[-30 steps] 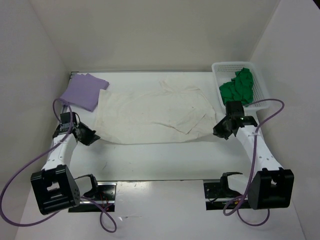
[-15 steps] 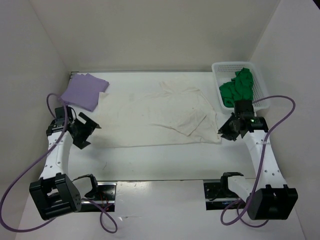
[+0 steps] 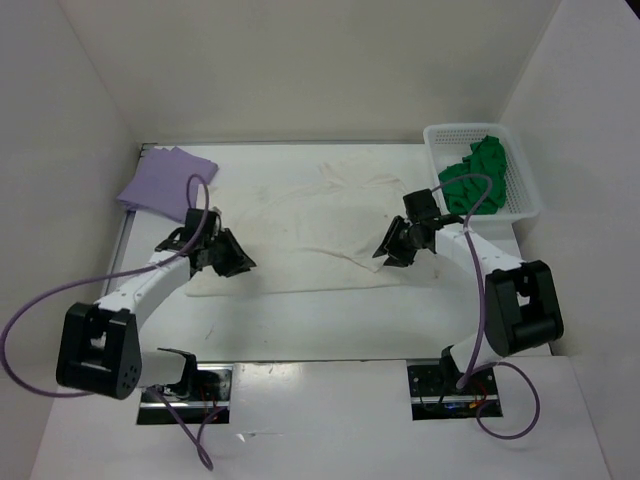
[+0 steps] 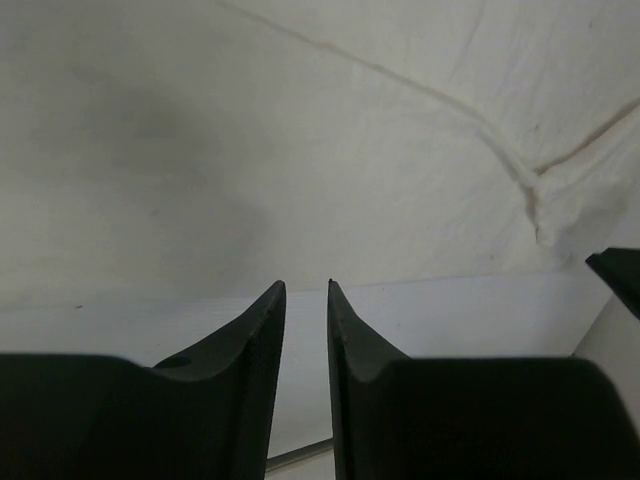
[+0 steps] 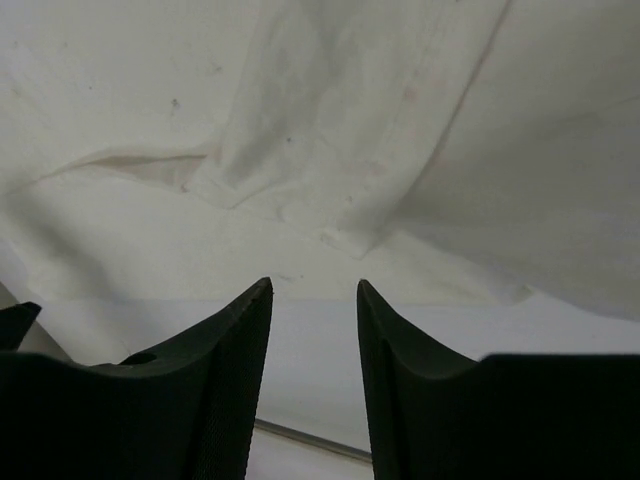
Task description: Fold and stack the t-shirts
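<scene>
The cream white t-shirt (image 3: 300, 225) lies spread across the middle of the table. My left gripper (image 3: 237, 266) is low at its near left edge, open only a narrow gap with nothing between the fingers. In the left wrist view the gripper (image 4: 306, 285) points at the cream cloth (image 4: 300, 150). My right gripper (image 3: 386, 251) is open wider over the shirt's near right part, beside a folded flap. In the right wrist view that gripper (image 5: 314, 283) faces the cloth (image 5: 300, 120). The lavender t-shirt (image 3: 168, 182) lies folded at the back left. The green t-shirt (image 3: 475, 175) is bunched in the basket.
A white mesh basket (image 3: 524, 190) stands at the back right corner. White walls close in the table on the left, back and right. Purple cables loop from both arms over the near half of the table (image 3: 320, 325).
Both grippers let go of the cream shirt's near corners, opened, swung outward, then moved inward onto the shirt. The left jaws have since narrowed. The cream shirt now lies slightly wider on the table.
</scene>
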Robot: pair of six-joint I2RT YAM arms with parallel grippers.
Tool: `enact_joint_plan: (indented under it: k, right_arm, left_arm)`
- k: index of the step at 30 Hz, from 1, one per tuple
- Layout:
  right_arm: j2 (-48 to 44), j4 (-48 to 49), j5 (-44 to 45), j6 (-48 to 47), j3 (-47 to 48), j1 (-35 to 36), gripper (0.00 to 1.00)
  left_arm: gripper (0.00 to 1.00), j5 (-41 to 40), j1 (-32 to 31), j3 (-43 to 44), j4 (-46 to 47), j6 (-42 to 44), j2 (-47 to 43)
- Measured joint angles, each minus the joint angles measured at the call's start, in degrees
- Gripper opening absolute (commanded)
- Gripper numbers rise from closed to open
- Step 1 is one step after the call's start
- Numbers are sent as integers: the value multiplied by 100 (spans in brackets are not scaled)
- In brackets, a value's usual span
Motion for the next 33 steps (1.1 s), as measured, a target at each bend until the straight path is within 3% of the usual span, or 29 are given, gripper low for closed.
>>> enact_joint_plan:
  k: [6, 21, 29, 33]
  right_arm:
    - [254, 507, -11, 92, -114, 0, 37]
    - [442, 704, 251, 286, -476, 74, 37]
    - [693, 833, 199, 229, -470, 76, 24]
    - [804, 835, 146, 205, -450, 74, 8]
  left_arm:
    - [32, -37, -658, 96, 522, -109, 828]
    - [35, -452, -573, -192, 848, -87, 675]
    - [35, -455, -542, -317, 872, -87, 643]
    - [35, -457, -542, -437, 894, -87, 566]
